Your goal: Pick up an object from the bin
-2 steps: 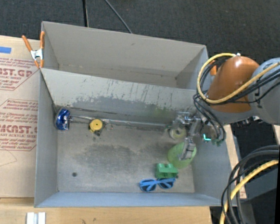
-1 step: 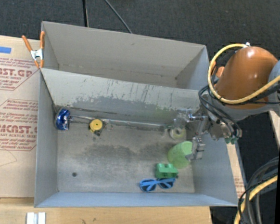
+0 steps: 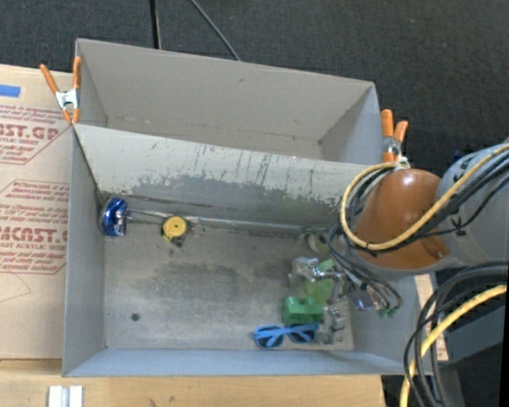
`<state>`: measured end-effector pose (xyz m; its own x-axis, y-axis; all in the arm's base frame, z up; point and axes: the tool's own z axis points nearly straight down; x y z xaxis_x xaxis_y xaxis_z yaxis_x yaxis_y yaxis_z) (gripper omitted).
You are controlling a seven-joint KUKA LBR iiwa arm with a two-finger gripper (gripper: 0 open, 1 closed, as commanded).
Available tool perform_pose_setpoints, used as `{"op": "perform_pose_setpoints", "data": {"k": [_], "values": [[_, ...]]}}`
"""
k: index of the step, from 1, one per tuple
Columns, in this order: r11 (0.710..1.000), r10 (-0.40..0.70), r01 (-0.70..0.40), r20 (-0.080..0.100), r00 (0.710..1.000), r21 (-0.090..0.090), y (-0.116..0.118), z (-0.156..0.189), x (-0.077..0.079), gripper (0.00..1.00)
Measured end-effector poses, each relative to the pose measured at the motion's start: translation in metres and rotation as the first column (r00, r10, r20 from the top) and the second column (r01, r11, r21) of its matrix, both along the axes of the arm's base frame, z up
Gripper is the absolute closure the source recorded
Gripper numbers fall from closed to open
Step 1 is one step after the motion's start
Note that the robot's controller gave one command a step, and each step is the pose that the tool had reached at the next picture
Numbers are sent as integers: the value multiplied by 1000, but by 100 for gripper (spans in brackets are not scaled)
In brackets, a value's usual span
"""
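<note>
camera view looks down on the grey metal bin (image 3: 214, 164), with the arm (image 3: 477, 216) coming in from the right. its rounded orange wrist cover (image 3: 398, 218) sits above the bin's right wall, looped about by yellow cables (image 3: 353, 197). below the cover, the end effector (image 3: 322, 291) is down in the near right corner of the bin, low over the floor. whether it is released or clenched cannot be told, as its metal parts blend with dark wiring and the things under it.

just beside it, on its near left side, lies a small green block (image 3: 299, 311), touching or all but touching the metal. it cannot be told whether the block is gripped. nearer still, by the bin's near wall, lies a blue looped thing (image 3: 281, 335), shaped like toy glasses or scissor handles, with its right end close under the end effector.

well apart from these, along the foot of the far wall, a blue rounded thing (image 3: 113, 216) rests in the far left corner, with a small yellow disc (image 3: 174, 227) near it on the right. the bin's floor is scuffed and streaked.
</note>
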<state>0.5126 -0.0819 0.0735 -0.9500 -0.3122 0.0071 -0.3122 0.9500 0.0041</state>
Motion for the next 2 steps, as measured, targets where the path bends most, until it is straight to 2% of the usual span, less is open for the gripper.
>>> {"op": "perform_pose_setpoints", "data": {"k": [1, 2], "values": [[1000, 0, 0, 7, 1000, -2, 0, 5, 3, 100], [1000, -15, 15, 19, 1000, -3, 17, 189, 6, 100]]}}
